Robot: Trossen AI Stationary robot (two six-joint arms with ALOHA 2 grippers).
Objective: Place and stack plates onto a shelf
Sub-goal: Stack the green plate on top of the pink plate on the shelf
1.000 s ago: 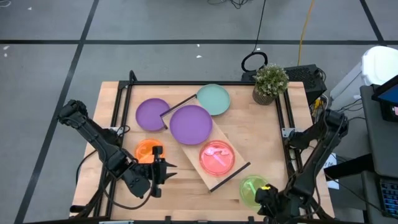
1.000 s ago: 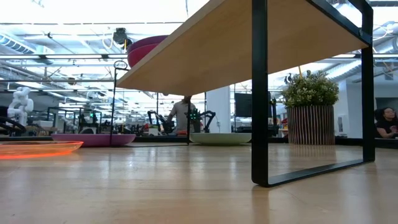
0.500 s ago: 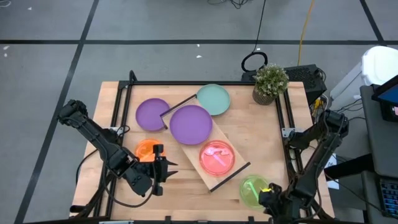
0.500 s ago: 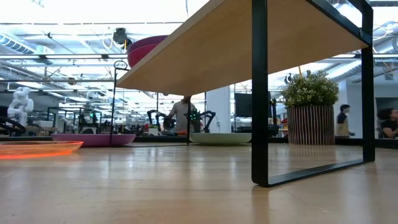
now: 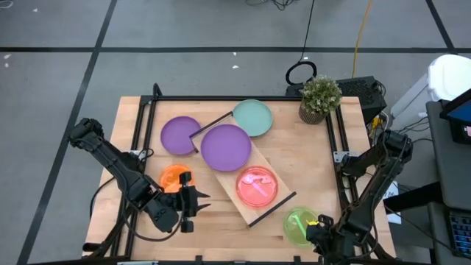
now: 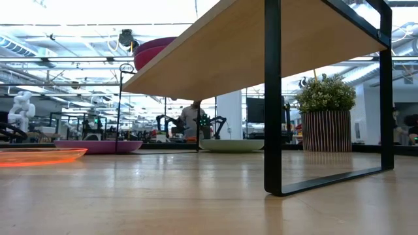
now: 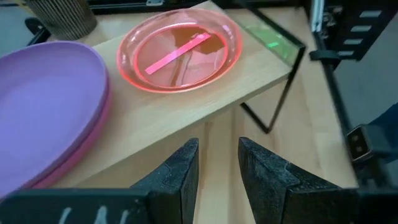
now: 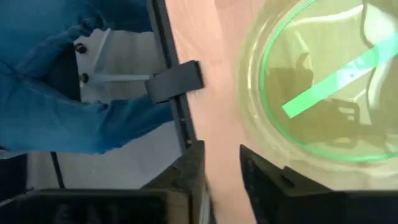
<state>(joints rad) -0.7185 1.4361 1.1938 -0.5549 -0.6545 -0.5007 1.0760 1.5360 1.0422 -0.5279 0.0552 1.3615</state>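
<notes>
The high view looks straight down from well above, taking in the whole bench (image 5: 309,158), both arms and the shelf (image 5: 246,177) lying diagonally at its centre, while the low view sits at bench-top height close beside the shelf's black frame leg (image 6: 273,98) and faces level across the bench into the room, sharing with the high view the potted plant (image 6: 324,117) and the orange plate (image 6: 39,155). The left wrist view looks closely past its pincer (image 7: 217,168) at the red plate (image 7: 180,50) on the shelf, which the high view also shows. The right wrist view looks down at very close range past its pincer (image 8: 222,168) at the green plate (image 8: 323,93) near the bench edge, seen in the high view at the near right corner.
</notes>
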